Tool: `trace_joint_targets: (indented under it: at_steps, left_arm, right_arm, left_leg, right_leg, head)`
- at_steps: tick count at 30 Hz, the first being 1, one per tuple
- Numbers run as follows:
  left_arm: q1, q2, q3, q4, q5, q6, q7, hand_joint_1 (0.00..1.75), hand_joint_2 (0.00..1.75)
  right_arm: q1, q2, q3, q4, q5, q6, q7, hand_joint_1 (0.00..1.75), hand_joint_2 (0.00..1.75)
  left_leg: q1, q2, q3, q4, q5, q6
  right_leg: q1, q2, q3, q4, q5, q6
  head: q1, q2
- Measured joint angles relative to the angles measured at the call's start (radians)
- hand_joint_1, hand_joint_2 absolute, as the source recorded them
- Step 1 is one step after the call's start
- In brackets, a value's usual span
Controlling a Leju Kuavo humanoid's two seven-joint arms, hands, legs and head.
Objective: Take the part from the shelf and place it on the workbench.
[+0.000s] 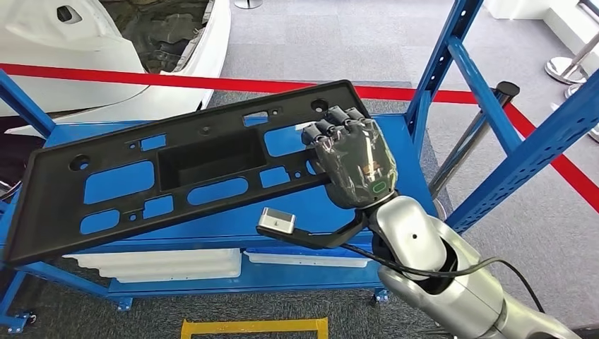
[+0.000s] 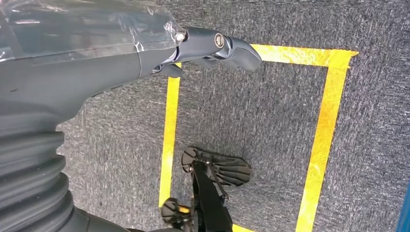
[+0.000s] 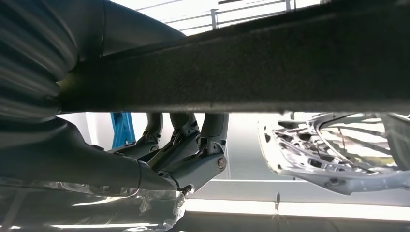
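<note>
A long black plastic part (image 1: 176, 169) with several cut-outs hangs tilted above the blue shelf (image 1: 353, 205), its left end lower. My right hand (image 1: 353, 159) grips its right end, fingers curled short of the far edge. In the right wrist view the part (image 3: 251, 72) is a dark band across the picture with my right hand's fingers (image 3: 193, 145) wrapped around it. My left hand (image 2: 145, 43) hangs over the grey carpet, its fingers holding nothing; they are open.
Blue uprights (image 1: 452, 49) stand right of the shelf, and white parts (image 1: 162, 263) lie on its lower level. A red barrier tape (image 1: 212, 82) runs behind, with a white car body (image 1: 106, 49) beyond. Yellow floor tape (image 2: 319, 130) marks a square on the carpet.
</note>
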Motion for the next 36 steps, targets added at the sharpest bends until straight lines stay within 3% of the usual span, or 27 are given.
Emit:
trace_joint_targets:
  at_steps: [2, 3, 6, 8, 10, 12, 13, 14, 15, 17, 19, 22, 24, 27, 28, 29, 30, 33, 34, 36]
  left_arm:
    - [0.0, 0.001, 0.0, 0.0, -0.002, 0.002, 0.0, 0.0, 1.75]
    - [-0.001, 0.001, 0.001, 0.0, -0.003, 0.003, 0.0, 0.0, 1.75]
    - [-0.001, 0.002, 0.001, 0.0, -0.004, 0.004, 0.002, 0.0, 1.75]
    - [-0.001, 0.002, 0.001, 0.0, -0.005, 0.004, 0.003, 0.0, 1.75]
    - [-0.001, 0.003, 0.001, 0.0, -0.005, 0.004, 0.003, 0.0, 1.75]
    - [0.0, 0.003, 0.001, 0.0, -0.005, 0.004, 0.003, 0.0, 1.75]
    - [0.0, 0.004, 0.001, 0.0, -0.006, 0.004, 0.003, 0.0, 1.75]
    - [0.001, 0.004, 0.001, 0.0, -0.006, 0.004, 0.003, 0.0, 1.75]
    - [0.001, 0.004, 0.001, 0.0, -0.006, 0.004, 0.003, 0.0, 1.75]
    - [0.0, 0.005, 0.001, 0.0, -0.006, 0.004, 0.003, 0.0, 1.75]
    - [-0.001, 0.006, 0.001, 0.0, -0.006, 0.004, 0.003, 0.0, 1.75]
    - [0.0, 0.006, 0.001, 0.0, -0.006, 0.004, 0.003, 0.0, 1.75]
    - [-0.001, 0.006, 0.001, 0.0, -0.006, 0.004, 0.004, 0.0, 1.75]
    - [-0.002, 0.006, 0.001, 0.0, -0.008, 0.004, 0.004, 0.0, 1.75]
    - [-0.002, 0.006, 0.001, 0.0, -0.01, 0.004, 0.004, 0.0, 1.75]
    - [-0.001, 0.006, 0.001, 0.0, -0.011, 0.003, 0.004, 0.0, 1.75]
    - [-0.001, 0.006, 0.001, 0.0, -0.013, 0.003, 0.004, 0.0, 1.75]
    - [-0.002, 0.006, 0.001, 0.0, -0.015, 0.001, 0.004, 0.0, 1.75]
    - [-0.002, 0.005, 0.001, 0.0, -0.016, 0.001, 0.004, 0.0, 1.75]
    - [-0.002, 0.005, 0.001, 0.0, -0.017, 0.001, 0.004, 0.0, 1.75]
  right_arm:
    - [0.0, 0.0, 0.0, 0.0, -0.002, -0.003, 0.001, 1.75, 1.75]
    - [0.001, 0.0, 0.0, -0.001, -0.002, -0.004, 0.002, 1.75, 1.75]
    - [0.004, -0.002, 0.0, -0.004, -0.002, -0.007, 0.005, 1.75, 1.75]
    - [0.005, -0.003, 0.0, -0.005, -0.002, -0.008, 0.007, 1.75, 1.75]
    - [0.005, -0.003, 0.0, -0.007, -0.002, -0.008, 0.007, 1.75, 1.75]
    - [0.006, -0.003, 0.0, -0.008, -0.002, -0.009, 0.007, 1.75, 1.75]
    - [0.006, -0.003, 0.0, -0.008, -0.002, -0.009, 0.007, 1.75, 1.75]
    - [0.007, -0.003, 0.0, -0.009, -0.002, -0.009, 0.007, 1.75, 1.75]
    - [0.007, -0.003, 0.0, -0.009, -0.002, -0.009, 0.007, 1.75, 1.75]
    - [0.007, -0.003, 0.0, -0.009, -0.002, -0.009, 0.007, 1.75, 1.75]
    - [0.006, -0.003, 0.0, -0.009, -0.002, -0.009, 0.007, 1.75, 1.75]
    - [0.006, -0.003, 0.0, -0.009, -0.002, -0.009, 0.007, 1.75, 1.75]
    - [0.005, -0.004, 0.0, -0.009, -0.002, -0.009, 0.008, 1.75, 1.75]
    - [0.006, -0.004, 0.0, -0.009, -0.002, -0.009, 0.008, 1.75, 1.75]
    - [0.007, -0.004, 0.0, -0.009, -0.002, -0.009, 0.008, 1.75, 1.75]
    - [0.008, -0.004, 0.0, -0.009, -0.003, -0.009, 0.008, 1.75, 1.75]
    - [0.008, -0.005, 0.0, -0.009, -0.003, -0.009, 0.008, 1.75, 1.75]
    - [0.007, -0.005, 0.0, -0.009, -0.002, -0.009, 0.009, 1.75, 1.75]
    - [0.007, -0.005, 0.0, -0.01, -0.002, -0.009, 0.009, 1.75, 1.75]
    - [0.007, -0.006, 0.0, -0.012, -0.002, -0.01, 0.01, 1.75, 1.75]
  left_leg:
    - [0.004, -0.002, 0.0, 0.01, -0.008, -0.013]
    - [0.004, -0.003, -0.003, 0.017, -0.01, -0.02]
    - [0.003, -0.004, -0.01, 0.021, -0.008, -0.038]
    - [0.006, -0.004, -0.014, 0.035, -0.022, -0.049]
    - [0.007, -0.003, -0.045, 0.115, -0.074, -0.057]
    - [0.006, -0.003, -0.102, 0.247, -0.135, -0.059]
    - [0.006, -0.003, -0.121, 0.292, -0.147, -0.059]
    - [0.005, -0.003, -0.124, 0.302, -0.14, -0.057]
    - [0.005, -0.003, -0.107, 0.269, -0.114, -0.054]
    - [0.004, -0.004, -0.042, 0.135, -0.047, -0.046]
    - [0.0, -0.006, -0.004, 0.039, -0.019, -0.04]
    - [-0.002, -0.005, -0.005, 0.019, -0.016, -0.031]
    - [0.001, -0.002, -0.005, 0.012, -0.008, -0.018]
    - [0.0, 0.001, -0.011, 0.01, -0.002, -0.007]
    - [-0.001, 0.001, -0.013, 0.011, -0.001, -0.005]
    - [-0.002, 0.002, -0.015, 0.012, 0.0, -0.005]
    - [-0.004, 0.002, -0.016, 0.014, 0.0, -0.004]
    - [-0.007, 0.001, -0.018, 0.021, 0.0, -0.007]
    - [-0.008, 0.001, -0.02, 0.022, 0.001, -0.011]
    - [-0.008, 0.0, -0.024, 0.022, 0.006, -0.022]
  right_leg:
    - [-0.003, -0.001, 0.043, -0.127, 0.076, 0.003]
    - [-0.003, 0.0, 0.059, -0.173, 0.095, 0.001]
    - [0.002, 0.004, 0.062, -0.198, 0.096, -0.016]
    - [0.002, 0.002, 0.062, -0.203, 0.101, -0.029]
    - [0.0, -0.001, 0.062, -0.208, 0.106, -0.04]
    - [0.003, -0.003, 0.061, -0.207, 0.106, -0.046]
    - [0.004, -0.003, 0.061, -0.207, 0.106, -0.046]
    - [0.005, -0.004, 0.061, -0.206, 0.106, -0.047]
    - [0.006, -0.003, 0.062, -0.206, 0.106, -0.047]
    - [0.007, -0.001, 0.064, -0.204, 0.104, -0.045]
    - [0.01, 0.001, 0.059, -0.201, 0.105, -0.038]
    - [0.011, 0.002, 0.055, -0.203, 0.108, -0.023]
    - [0.01, 0.001, 0.045, -0.173, 0.081, -0.013]
    - [0.009, 0.0, -0.028, 0.005, -0.018, -0.005]
    - [0.009, 0.0, -0.05, 0.056, -0.036, -0.004]
    - [0.009, 0.0, -0.056, 0.076, -0.035, -0.004]
    - [0.009, 0.0, -0.042, 0.054, -0.014, -0.006]
    - [0.013, -0.001, 0.058, -0.145, 0.074, -0.022]
    - [0.016, 0.0, 0.076, -0.187, 0.086, -0.027]
    - [0.021, 0.001, 0.08, -0.208, 0.089, -0.034]
  head:
    - [0.008, 0.0]
    - [0.012, 0.0]
    - [0.008, 0.0]
    - [-0.001, 0.0]
    - [-0.015, 0.0]
    - [-0.031, 0.0]
    - [-0.035, 0.0]
    - [-0.039, 0.0]
    - [-0.042, 0.0]
    - [-0.05, 0.0]
    - [-0.056, 0.0]
    - [-0.053, 0.0]
    - [-0.046, 0.0]
    - [-0.023, 0.0]
    - [-0.018, 0.0]
    - [-0.014, 0.0]
    - [-0.009, 0.0]
    - [0.004, 0.0]
    - [0.006, 0.0]
    - [0.005, 0.0]
